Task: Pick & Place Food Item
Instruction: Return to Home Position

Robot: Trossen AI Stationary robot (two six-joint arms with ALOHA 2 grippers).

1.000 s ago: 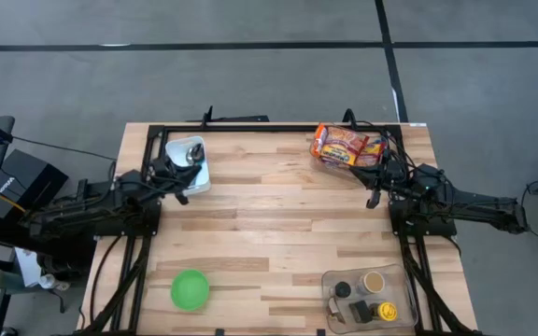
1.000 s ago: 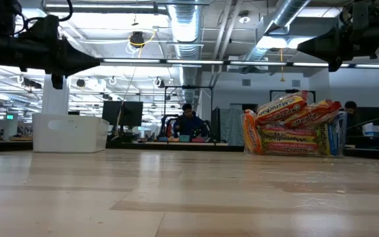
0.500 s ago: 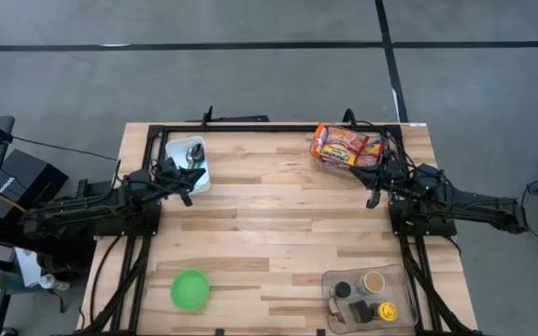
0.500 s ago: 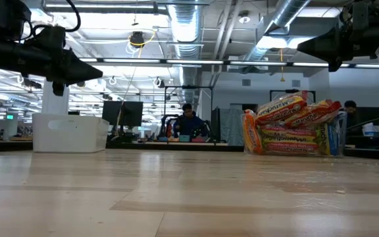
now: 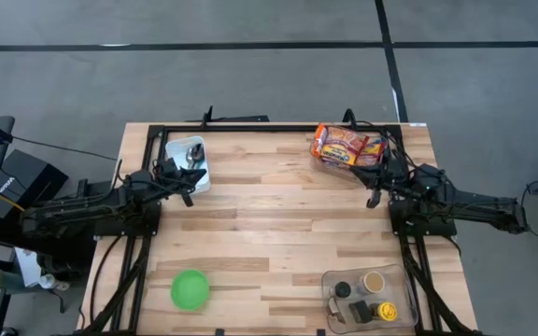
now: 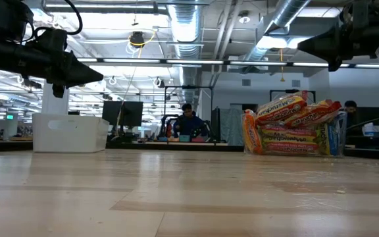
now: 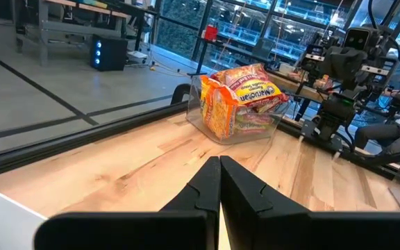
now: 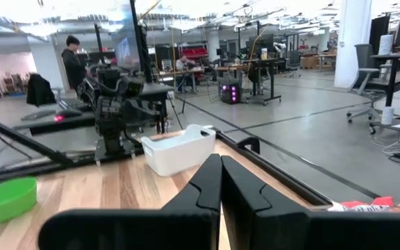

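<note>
Several orange instant-noodle packets (image 5: 346, 147) lie stacked in a clear container at the table's far right; they also show in the low view (image 6: 291, 128) and in the left wrist view (image 7: 245, 97). A white bin (image 5: 191, 159) stands at the far left and holds something shiny. My left gripper (image 5: 187, 193) is shut and empty, above the table just near of the white bin; its shut fingers show in its wrist view (image 7: 219, 162). My right gripper (image 5: 374, 199) is shut and empty, raised near of the noodle container (image 8: 221, 158).
A green bowl (image 5: 191, 288) sits at the near left. A clear tray (image 5: 367, 294) with small jars stands at the near right edge. A black frame rail (image 5: 250, 128) runs along the far edge. The table's middle is bare wood. People sit in the room beyond.
My left gripper has come down a little beside the white bin and tipped its fingers slightly downward, staying shut.
</note>
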